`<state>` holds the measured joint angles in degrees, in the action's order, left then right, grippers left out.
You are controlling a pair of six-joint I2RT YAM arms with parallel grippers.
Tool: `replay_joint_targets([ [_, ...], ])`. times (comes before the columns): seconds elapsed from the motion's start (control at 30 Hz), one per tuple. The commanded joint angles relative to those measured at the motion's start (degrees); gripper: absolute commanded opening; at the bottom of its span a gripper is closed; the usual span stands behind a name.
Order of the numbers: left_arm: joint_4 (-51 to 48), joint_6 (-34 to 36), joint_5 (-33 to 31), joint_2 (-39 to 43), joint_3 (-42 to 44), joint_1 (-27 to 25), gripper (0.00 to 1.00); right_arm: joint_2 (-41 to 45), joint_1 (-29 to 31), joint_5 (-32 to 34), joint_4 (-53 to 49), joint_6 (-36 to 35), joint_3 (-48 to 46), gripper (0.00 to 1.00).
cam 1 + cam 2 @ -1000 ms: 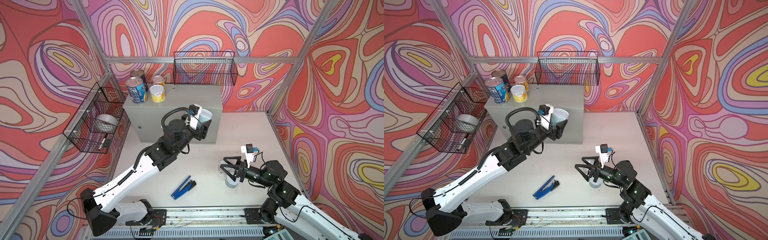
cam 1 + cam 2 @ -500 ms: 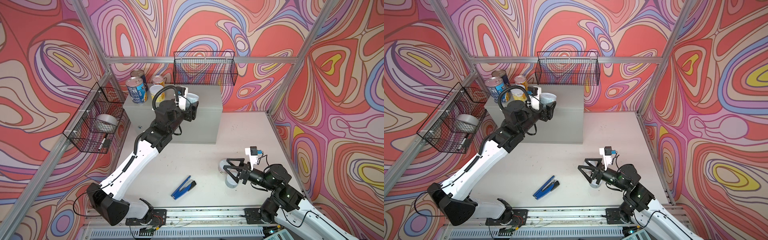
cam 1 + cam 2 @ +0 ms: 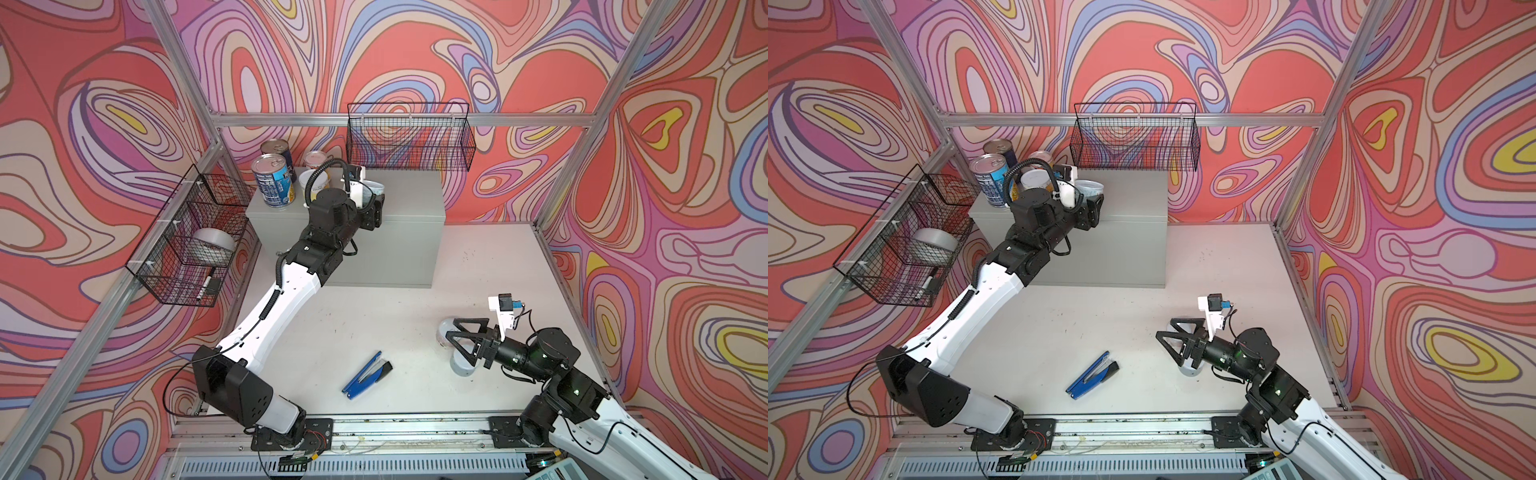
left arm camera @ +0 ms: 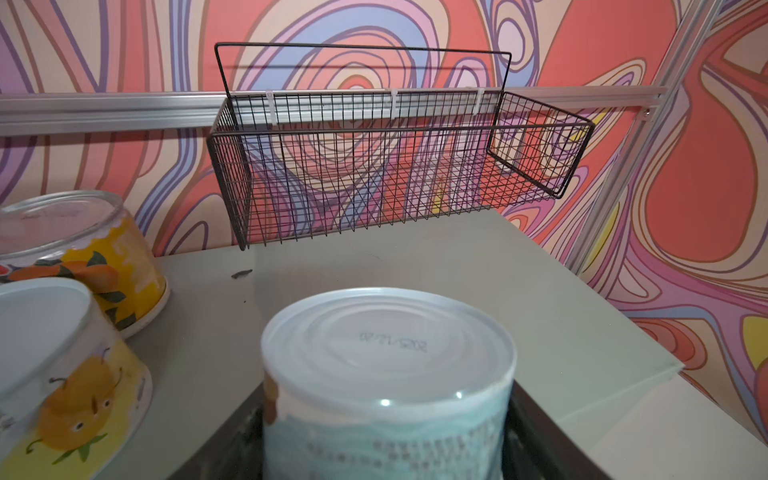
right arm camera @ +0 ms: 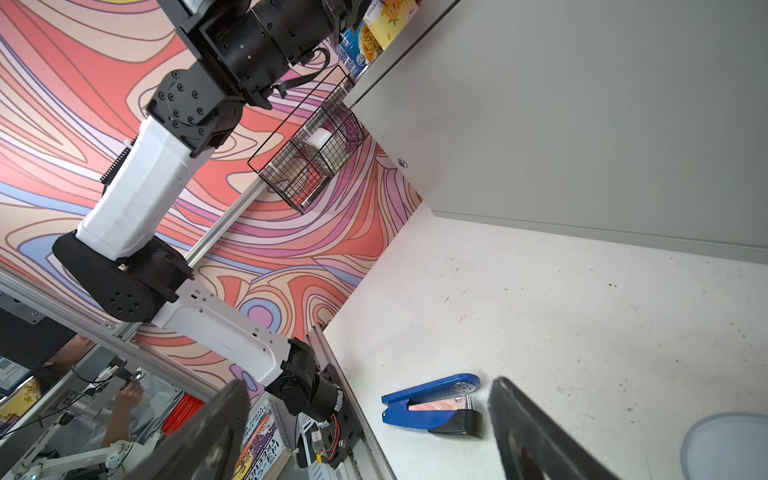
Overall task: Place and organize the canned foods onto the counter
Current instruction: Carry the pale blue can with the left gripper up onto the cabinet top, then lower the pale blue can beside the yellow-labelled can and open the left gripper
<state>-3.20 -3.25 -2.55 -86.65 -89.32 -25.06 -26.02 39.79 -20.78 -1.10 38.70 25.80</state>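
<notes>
My left gripper [image 3: 371, 198] [image 4: 386, 449] is shut on a white-lidded, pale-blue-labelled can [image 3: 374, 189] [image 4: 386, 365], held upright over the grey counter [image 3: 411, 203] [image 3: 1133, 216]. I cannot tell whether its base touches the top. On the counter's left end stand two blue cans [image 3: 272, 183] [image 3: 279, 150], a small orange can [image 3: 315, 160] and a yellow-labelled white-lidded can [image 3: 308, 183] [image 4: 54, 374]. My right gripper [image 3: 452, 328] [image 5: 374, 428] hangs open well above the table. Beside and under it sit two pale cans [image 3: 443, 332] [image 3: 463, 365], neither between its fingers.
A blue stapler [image 3: 368, 374] [image 5: 432, 405] lies on the table near the front. One black wire basket [image 3: 409, 137] [image 4: 395, 166] hangs just behind the counter. Another basket [image 3: 166, 274] on the left wall holds a silver tape roll [image 3: 214, 247].
My left arm has carried the pale blue can from in front of the counter back and left, over its top beside the other cans. The right gripper has drawn back slightly, staying open.
</notes>
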Motion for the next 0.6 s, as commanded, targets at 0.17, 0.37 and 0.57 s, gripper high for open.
replay_joint_targets([
  [0.17,5.93,0.70,1.33,-2.39,-4.99,1.47,0.56,-0.21,0.02,1.34,-1.64,-0.39,0.56,0.92],
  [0.37,6.04,0.95,1.87,-5.46,-7.64,1.90,0.56,-0.34,0.02,2.49,-4.48,-1.24,1.88,0.92],
  [0.57,6.16,1.17,1.49,-8.21,-9.37,2.17,0.56,0.26,0.02,2.98,-5.97,-1.02,1.80,0.92],
])
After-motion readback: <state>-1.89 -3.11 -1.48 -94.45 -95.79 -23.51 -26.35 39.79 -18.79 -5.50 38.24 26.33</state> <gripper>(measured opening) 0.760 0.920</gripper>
